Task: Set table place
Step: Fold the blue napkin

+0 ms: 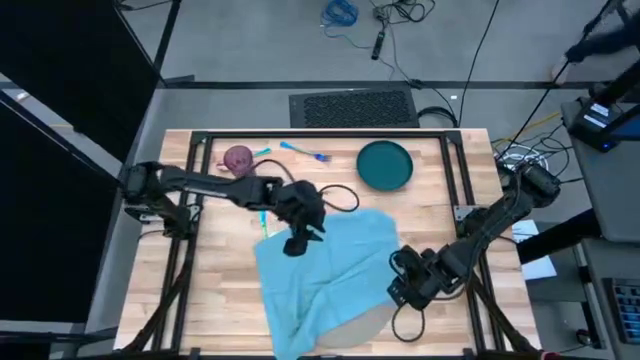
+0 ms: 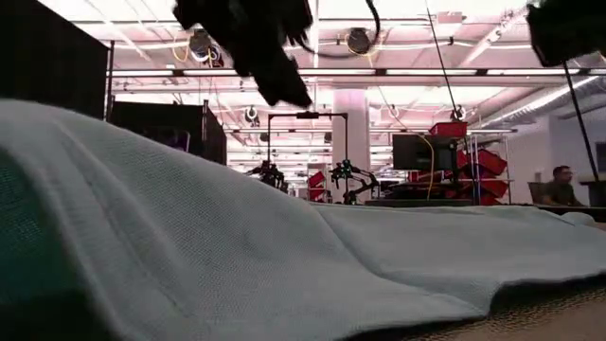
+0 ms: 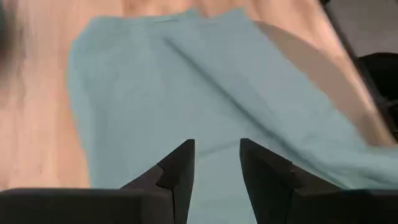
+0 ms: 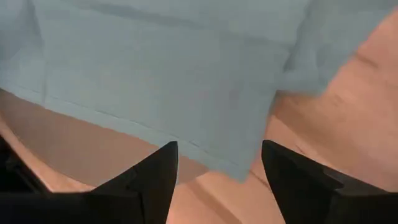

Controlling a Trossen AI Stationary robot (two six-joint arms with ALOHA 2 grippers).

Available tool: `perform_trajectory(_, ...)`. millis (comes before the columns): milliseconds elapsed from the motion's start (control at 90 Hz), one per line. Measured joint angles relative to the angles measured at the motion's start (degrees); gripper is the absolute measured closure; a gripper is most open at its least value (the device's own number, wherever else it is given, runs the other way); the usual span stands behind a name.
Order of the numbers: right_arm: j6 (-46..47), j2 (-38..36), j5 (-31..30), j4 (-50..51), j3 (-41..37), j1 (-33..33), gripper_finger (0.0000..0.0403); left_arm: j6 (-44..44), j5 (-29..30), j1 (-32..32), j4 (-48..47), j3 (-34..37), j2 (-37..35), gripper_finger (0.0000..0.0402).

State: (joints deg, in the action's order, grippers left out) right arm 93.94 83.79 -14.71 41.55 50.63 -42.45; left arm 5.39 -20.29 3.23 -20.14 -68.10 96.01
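The place (image 1: 358, 332) is a round grey mat at the near edge of the table (image 1: 215, 290), a little right of the middle. Only a small curved part of it shows in the high view, because a light blue cloth (image 1: 325, 270) lies over most of it. The cloth is crumpled, with folds running across it, and one corner reaches down to the near table edge.

At the far side of the table, well apart from the mat, stand a dark teal plate (image 1: 385, 166), a purple cup (image 1: 238, 158), and a blue fork (image 1: 305, 152) between them. A blue-handled utensil lies on the wood by the cloth's far left corner, and a strip between the cloth and the plate is bare.

The left gripper (image 1: 297, 243) hangs above the far left part of the cloth. Its jaws are a little apart and hold nothing; in the left wrist view the cloth lies under them. The right gripper (image 1: 402, 290) is just beside the right edge of the cloth, near the mat's rim. Its jaws are wide apart and empty, with the cloth hem and the grey mat seen beyond them.
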Motion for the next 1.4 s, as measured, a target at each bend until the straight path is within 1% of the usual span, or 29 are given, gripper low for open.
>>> perform_trajectory(111, 2.29, 0.00, -0.42, 2.81, -1.42, -0.03, 0.0184, -0.54, -4.18, 1.80, 3.83, 0.00, 4.26, 0.0288)
perform_trajectory(200, 2.60, 0.00, -0.23, 4.37, -2.66, 1.30, 0.0184, -0.52, -4.51, 1.42, 5.48, 0.00, 6.40, 0.0288)
perform_trajectory(311, -1.80, 0.00, 0.24, 3.71, -4.15, 4.46, 0.0184, -1.34, -1.18, 1.08, 7.91, -0.97, 7.75, 0.0288)
perform_trajectory(478, -11.98, 0.00, 0.10, -2.01, -4.70, 9.55, 0.0184, -1.92, 0.08, 2.31, 7.47, -3.30, 11.03, 0.0288)
perform_trajectory(600, -16.73, 0.00, 0.01, -4.40, -4.70, 11.20, 0.0184, -1.95, 2.41, 3.91, 7.24, -4.44, 13.31, 0.0288)
perform_trajectory(767, -18.60, 0.00, 0.03, -4.49, -4.70, 11.66, 0.0184, -2.05, 4.42, 5.85, 6.91, -4.61, 15.83, 0.0288)
perform_trajectory(889, -19.21, -0.42, 0.03, -4.50, -4.70, 11.66, 0.0184, -2.05, 4.84, 6.19, 5.18, -4.63, 17.80, 0.0288)
perform_trajectory(978, -19.50, -0.92, -0.10, -4.53, -4.70, 11.66, 0.0184, -1.99, 6.89, 6.18, 4.07, -4.61, 19.28, 0.0288)
perform_trajectory(1144, -19.63, -1.73, -0.22, -4.47, -4.70, 11.75, 0.0184, -2.01, 7.66, 6.14, 4.66, -4.61, 19.56, 0.0290)
perform_trajectory(1222, -19.63, -1.81, -0.23, -4.49, -4.70, 11.75, 0.0184, -1.99, 9.08, 6.09, 4.61, -4.61, 19.55, 0.0307)
perform_trajectory(1278, -19.63, -1.81, -0.23, -4.36, -4.70, 11.75, 0.0184, -1.76, 9.99, 6.08, 4.61, -4.61, 19.55, 0.0334)
perform_trajectory(1344, -19.63, -1.81, -0.22, -4.33, -4.70, 11.75, 0.0184, -1.42, 10.09, 6.08, 4.59, -4.69, 19.55, 0.0378)
perform_trajectory(1400, -19.63, -1.81, -0.21, -4.31, -4.70, 11.75, 0.0184, -1.38, 10.11, 6.08, 4.57, -4.72, 19.53, 0.0392)
